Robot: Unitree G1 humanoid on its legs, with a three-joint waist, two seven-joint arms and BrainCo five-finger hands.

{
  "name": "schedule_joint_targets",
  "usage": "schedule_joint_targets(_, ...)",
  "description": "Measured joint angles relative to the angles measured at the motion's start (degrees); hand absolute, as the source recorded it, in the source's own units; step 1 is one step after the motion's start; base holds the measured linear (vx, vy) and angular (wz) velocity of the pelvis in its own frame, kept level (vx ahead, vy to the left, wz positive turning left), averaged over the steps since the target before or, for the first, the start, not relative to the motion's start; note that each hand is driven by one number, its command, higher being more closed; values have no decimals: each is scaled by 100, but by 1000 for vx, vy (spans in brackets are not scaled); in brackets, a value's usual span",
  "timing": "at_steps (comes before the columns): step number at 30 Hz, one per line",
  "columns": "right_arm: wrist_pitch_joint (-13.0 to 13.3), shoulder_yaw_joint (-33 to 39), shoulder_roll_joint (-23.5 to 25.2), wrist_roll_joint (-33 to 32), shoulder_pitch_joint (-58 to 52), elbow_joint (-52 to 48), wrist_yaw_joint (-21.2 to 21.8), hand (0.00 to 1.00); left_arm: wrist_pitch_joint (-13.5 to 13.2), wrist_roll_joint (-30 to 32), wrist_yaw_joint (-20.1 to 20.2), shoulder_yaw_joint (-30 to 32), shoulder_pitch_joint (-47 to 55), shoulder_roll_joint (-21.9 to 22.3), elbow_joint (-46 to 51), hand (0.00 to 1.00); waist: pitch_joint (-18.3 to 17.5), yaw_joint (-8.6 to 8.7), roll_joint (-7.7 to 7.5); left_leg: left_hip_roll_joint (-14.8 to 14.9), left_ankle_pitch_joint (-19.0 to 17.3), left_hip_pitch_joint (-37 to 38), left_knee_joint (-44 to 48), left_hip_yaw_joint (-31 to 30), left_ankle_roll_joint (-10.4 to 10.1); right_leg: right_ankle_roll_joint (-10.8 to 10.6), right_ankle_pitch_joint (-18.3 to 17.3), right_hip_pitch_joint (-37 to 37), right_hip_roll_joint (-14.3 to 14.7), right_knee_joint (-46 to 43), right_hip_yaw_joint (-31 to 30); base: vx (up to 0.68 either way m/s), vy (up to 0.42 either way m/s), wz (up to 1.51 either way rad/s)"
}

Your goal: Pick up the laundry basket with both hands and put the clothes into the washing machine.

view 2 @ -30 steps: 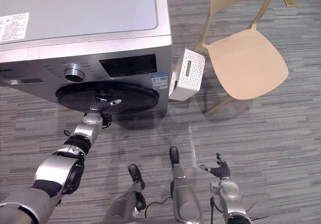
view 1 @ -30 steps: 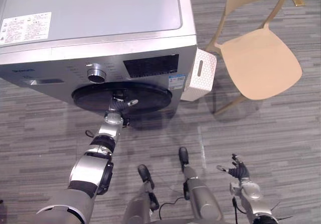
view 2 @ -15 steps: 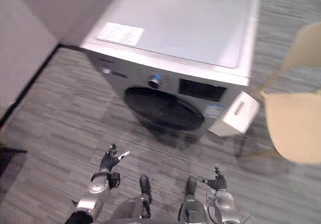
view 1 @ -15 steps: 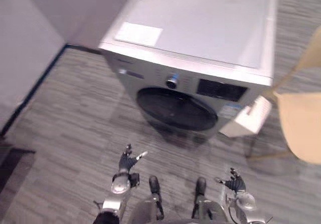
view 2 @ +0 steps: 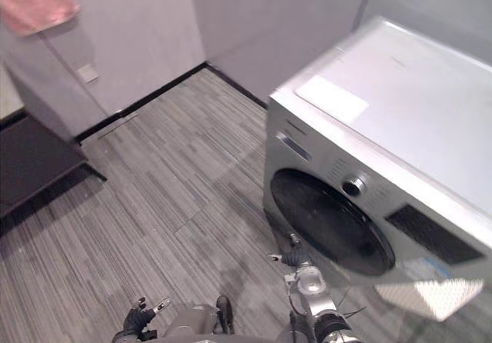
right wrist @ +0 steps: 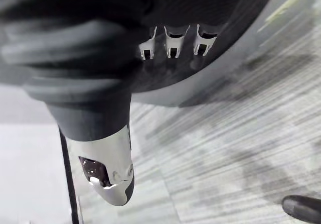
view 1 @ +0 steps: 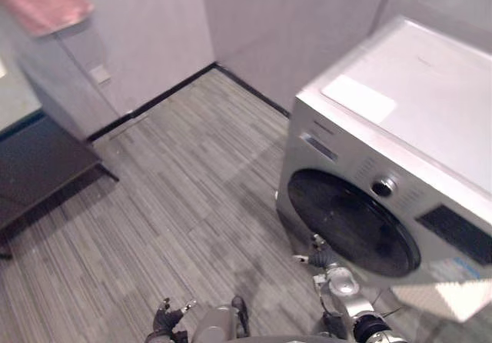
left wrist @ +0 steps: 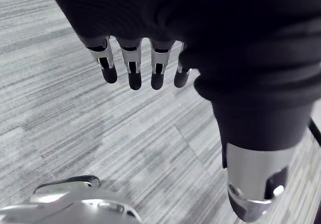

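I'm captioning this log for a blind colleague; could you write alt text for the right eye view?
A silver washing machine with a round dark door stands at the right on grey floor, the open right hand near the door's lower edge. The open left hand hangs low at bottom left; a pink cloth is at top left.

No legible print on the washing machine (view 1: 415,120)
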State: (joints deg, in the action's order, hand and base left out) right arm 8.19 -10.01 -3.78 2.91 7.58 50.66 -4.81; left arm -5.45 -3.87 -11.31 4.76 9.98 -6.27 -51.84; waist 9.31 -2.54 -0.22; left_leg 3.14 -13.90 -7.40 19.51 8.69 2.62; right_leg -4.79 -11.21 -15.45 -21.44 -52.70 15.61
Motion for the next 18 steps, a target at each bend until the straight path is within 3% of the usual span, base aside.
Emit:
schedule_joint_targets(2, 28, -114, 19, -1, 86, -42, 1, 0, -14, -7, 3, 41, -40, 34, 56, 0, -8, 5, -28, 5, -73, 130, -43, -303, -43, 126, -141, -216, 265, 545, 102, 302, -74, 106)
schedule_joint_targets(4, 38, -123, -31, -2, 132, -50, 1, 0, -16, -7, 0, 39, -166, 75, 70, 0, 12, 32, 5, 22, -132, 230, -113, -732, -119, 65, -98, -438, 729, 1609, -209, 340, -163, 125)
schedule_joint_targets(5, 32, -120, -106, -4, 125, -48, 1, 0, -33, -7, -1, 21, -313, 133, 73, 0, 40, 67, 42, 32, -156, 262, -115, -1076, -259, -82, 86, -500, 1017, 2542, -492, 339, -228, 121)
schedule_joint_targets(6, 25, -102, -136, -4, 108, -45, 1, 0, -50, -7, -3, -26, -389, 156, 75, 0, 59, 77, 18, 16, -180, 310, -137, -1232, -339, -104, 252, -480, 1125, 3034, -657, 434, -333, 146)
schedule_joint_targets(7, 21, -39, -151, -4, 88, -44, 0, 0, -69, -7, 2, -81, -460, 172, 75, 0, 102, 122, 13, -4, -246, 377, -146, -1496, -465, -123, 803, -467, 1263, 3397, -877, 374, -353, 150)
schedule_joint_targets(8, 22, 122, -228, -10, 44, -47, -2, 0, -82, -2, -2, -199, -561, 282, 63, 0, 76, 184, 97, 134, -222, 385, -219, -1827, -639, 50, 1035, -374, 1361, 3270, -834, 372, -353, 128)
schedule_joint_targets(10, 22, 309, -250, -15, 64, -62, -4, 0, -165, 11, 16, -318, -674, 419, 77, 0, 83, 184, 247, 300, 39, 305, -398, -1808, -1002, 224, 721, -469, 1329, 2989, -482, 353, -327, 103)
schedule_joint_targets(13, 3, 675, -283, -99, -40, -64, 9, 0, -165, 142, 19, -341, -878, 532, 62, 0, 107, 298, 243, 618, 630, 174, -608, -1037, -1251, 401, 569, 33, 1285, 3311, 297, 292, -277, 122)
schedule_joint_targets(14, 9, 727, -206, -142, -247, -146, -11, 0, -187, 234, 31, -474, -905, 506, 75, 0, 124, 417, 194, 776, 600, 198, -602, -231, -1209, 408, 566, 543, 1261, 3639, 680, 256, -214, 165)
schedule_joint_targets(16, 18, 840, -150, -188, -371, -207, -50, 0, -226, 249, 116, -557, -896, 501, 81, 0, 136, 495, 64, 786, 597, 210, -755, 570, -1207, 407, 566, 909, 1191, 3877, 909, 200, -115, 133)
schedule_joint_targets(17, 25, 897, -179, -188, -371, -213, -51, 0, -227, 339, 133, -666, -897, 475, 83, 0, 113, 491, 77, 727, 644, 174, -1184, 1124, -1186, 406, 567, 1010, 1150, 3964, 1089, 162, -36, 91)
schedule_joint_targets(18, 29, 928, -181, -188, -346, -216, -51, 0, -226, 383, 135, -685, -895, 466, 81, 0, 113, 486, 77, 705, 737, 157, -1370, 1244, -1101, 406, 567, 1017, 1149, 3990, 1117, 110, 15, 54)
